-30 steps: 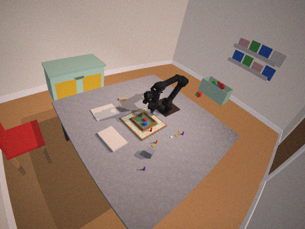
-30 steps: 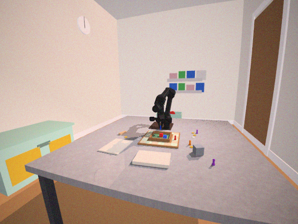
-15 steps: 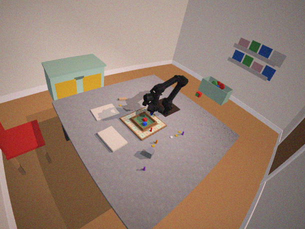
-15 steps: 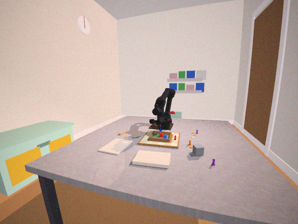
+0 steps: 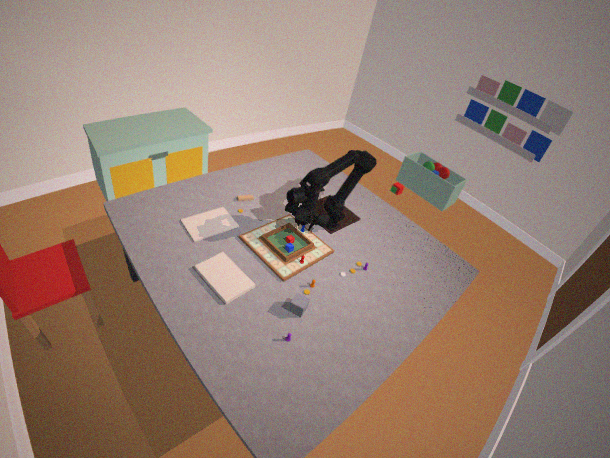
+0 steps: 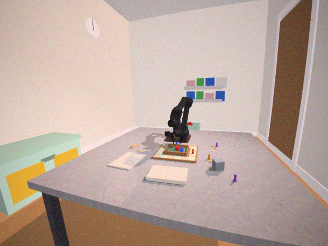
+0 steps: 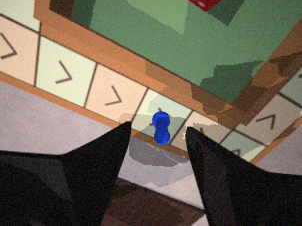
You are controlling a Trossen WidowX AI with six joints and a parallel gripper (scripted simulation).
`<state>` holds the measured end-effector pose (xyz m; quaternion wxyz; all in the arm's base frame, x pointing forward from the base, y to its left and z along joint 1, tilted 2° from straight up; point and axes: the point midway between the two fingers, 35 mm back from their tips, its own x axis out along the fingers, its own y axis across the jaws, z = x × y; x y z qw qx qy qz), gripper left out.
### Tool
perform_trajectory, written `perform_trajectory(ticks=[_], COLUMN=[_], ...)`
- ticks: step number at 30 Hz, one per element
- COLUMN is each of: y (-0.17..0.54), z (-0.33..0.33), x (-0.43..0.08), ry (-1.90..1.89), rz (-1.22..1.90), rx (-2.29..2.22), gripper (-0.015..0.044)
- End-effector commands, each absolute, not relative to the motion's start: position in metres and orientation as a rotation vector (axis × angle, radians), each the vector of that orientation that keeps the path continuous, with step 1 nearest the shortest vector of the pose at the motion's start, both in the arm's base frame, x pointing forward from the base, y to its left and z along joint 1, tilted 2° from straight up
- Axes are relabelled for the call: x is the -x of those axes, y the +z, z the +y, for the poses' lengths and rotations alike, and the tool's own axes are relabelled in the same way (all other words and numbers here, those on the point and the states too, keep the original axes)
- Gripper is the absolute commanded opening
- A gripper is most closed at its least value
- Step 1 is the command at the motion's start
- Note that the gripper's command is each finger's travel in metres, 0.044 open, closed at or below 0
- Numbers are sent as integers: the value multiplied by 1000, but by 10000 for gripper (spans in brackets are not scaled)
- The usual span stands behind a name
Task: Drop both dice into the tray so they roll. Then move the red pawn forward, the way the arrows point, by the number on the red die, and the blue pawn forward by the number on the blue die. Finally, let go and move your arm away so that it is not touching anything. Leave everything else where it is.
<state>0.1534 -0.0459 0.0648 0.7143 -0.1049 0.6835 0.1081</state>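
The blue pawn (image 5: 303, 228) (image 6: 176, 143) (image 7: 161, 128) stands upright on a pale square of the board (image 5: 270, 264) (image 6: 161, 156) (image 7: 50, 87), on the side near the arm's base. My gripper (image 6: 176, 142) (image 7: 158, 128) is open around it, with a visible gap on each side in the wrist view. The red die (image 5: 290, 239) (image 6: 177, 148) (image 7: 206, 2) and the blue die (image 5: 289, 247) (image 6: 182, 150) lie in the green-floored tray (image 5: 286, 258) (image 6: 176, 153) (image 7: 125, 60). Their numbers cannot be read. The red pawn (image 5: 302, 259) (image 6: 193, 151) stands on the board outside the tray.
Two pale flat slabs (image 5: 223, 277) (image 5: 205, 230) lie beside the board. An orange pawn (image 5: 313, 283), a grey block (image 5: 297, 305), two purple pawns (image 5: 366, 266) (image 5: 288, 337) and several small discs are on the table. A wooden piece (image 5: 245, 198) lies near the back.
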Motion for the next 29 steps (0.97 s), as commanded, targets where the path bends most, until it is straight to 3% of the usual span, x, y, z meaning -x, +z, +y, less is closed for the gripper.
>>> perform_trajectory(ticks=[1,5,10,17,29], y=[94,112,124,193,187], z=[-47,-47,-46,-26,-28], x=[-155,-153,-155,-159,-160], ry=[238,240,211,-68,-39], rz=[1503,1504,1508,1517,1514], rx=[237,236,205,-92,-62], gripper=[341,440,440,440,440])
